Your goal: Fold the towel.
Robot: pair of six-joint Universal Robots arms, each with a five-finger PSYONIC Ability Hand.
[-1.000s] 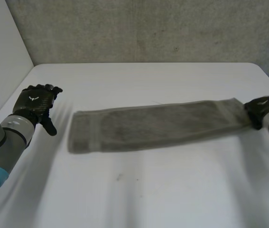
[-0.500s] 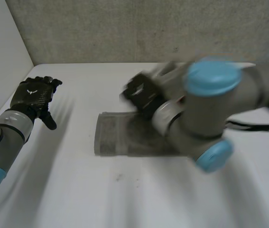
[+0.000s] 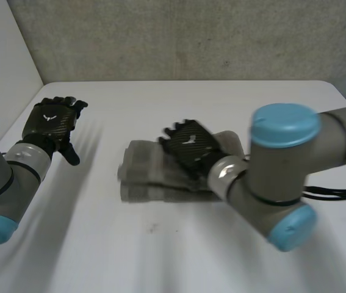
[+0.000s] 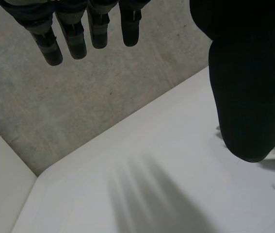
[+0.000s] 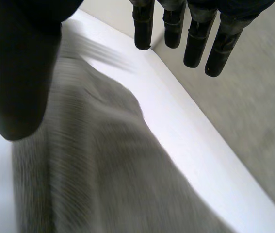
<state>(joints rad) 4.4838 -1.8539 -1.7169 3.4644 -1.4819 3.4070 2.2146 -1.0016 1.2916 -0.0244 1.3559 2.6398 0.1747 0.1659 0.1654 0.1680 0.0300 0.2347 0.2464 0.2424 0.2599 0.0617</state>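
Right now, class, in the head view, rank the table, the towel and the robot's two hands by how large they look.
1. White table
2. Towel
3. Left hand and right hand: these look about alike, so they are left unranked.

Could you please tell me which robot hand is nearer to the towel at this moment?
The right. The right robot hand is over the towel, fingers straight above it. The left robot hand hovers open over bare table, apart from the towel's end.
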